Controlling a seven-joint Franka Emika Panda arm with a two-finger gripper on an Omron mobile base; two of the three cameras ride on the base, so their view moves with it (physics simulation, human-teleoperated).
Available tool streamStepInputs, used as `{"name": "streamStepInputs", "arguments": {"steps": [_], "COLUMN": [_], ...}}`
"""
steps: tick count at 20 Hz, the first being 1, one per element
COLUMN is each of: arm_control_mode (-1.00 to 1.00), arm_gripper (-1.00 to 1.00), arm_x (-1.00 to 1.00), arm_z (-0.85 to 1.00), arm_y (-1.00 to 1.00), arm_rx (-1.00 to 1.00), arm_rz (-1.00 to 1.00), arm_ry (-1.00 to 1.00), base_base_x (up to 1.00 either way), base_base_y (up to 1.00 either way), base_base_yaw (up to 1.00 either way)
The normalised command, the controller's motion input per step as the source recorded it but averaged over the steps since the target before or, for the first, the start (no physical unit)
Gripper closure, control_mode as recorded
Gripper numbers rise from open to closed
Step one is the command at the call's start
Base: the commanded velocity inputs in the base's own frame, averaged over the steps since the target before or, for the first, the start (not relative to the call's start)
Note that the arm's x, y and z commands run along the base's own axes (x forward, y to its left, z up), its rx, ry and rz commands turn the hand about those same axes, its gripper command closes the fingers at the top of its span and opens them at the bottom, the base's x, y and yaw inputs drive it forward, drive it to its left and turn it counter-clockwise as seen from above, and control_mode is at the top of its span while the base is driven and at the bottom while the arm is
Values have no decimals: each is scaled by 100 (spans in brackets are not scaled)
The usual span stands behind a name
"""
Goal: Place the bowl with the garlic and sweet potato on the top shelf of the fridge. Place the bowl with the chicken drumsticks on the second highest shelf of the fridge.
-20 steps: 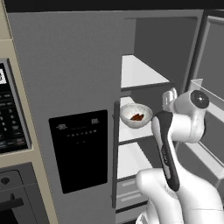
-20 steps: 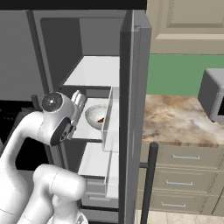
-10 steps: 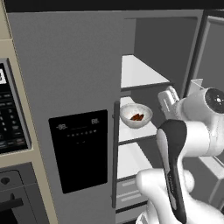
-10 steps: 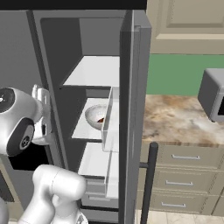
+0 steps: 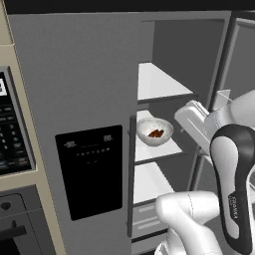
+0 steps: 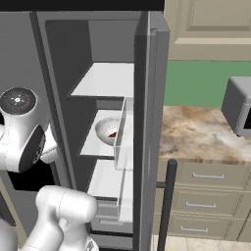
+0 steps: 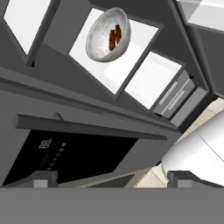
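Gripper (image 7: 112, 177) is wide open and empty; the bowl with chicken drumsticks (image 7: 107, 34) sits on its fridge (image 5: 89, 74) shelf, upper middle of the hand view, well apart from the fingertips.

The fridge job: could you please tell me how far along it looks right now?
Done: the bowl with chicken drumsticks sits on the second highest shelf of the fridge. In hand: nothing; the tool is open and empty, away from the shelves. Left: the top shelf is bare, so the bowl with garlic and sweet potato must yet be put there.
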Motion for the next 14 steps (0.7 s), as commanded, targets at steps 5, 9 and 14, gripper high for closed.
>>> {"name": "streamStepInputs", "arguments": {"steps": [5, 9, 14], "arm_control_mode": [100, 100, 100], "arm_gripper": [-100, -100, -100], "arm_x": [-12, 0, 0], "arm_z": [0, 0, 0], "arm_y": [1, 0, 0], "arm_rx": [-1, 0, 0], "arm_rz": [1, 0, 0], "arm_ry": [0, 0, 0], "base_base_x": [-32, -100, -100], "base_base_y": [8, 11, -9], "base_base_yaw": [2, 1, -5]}}
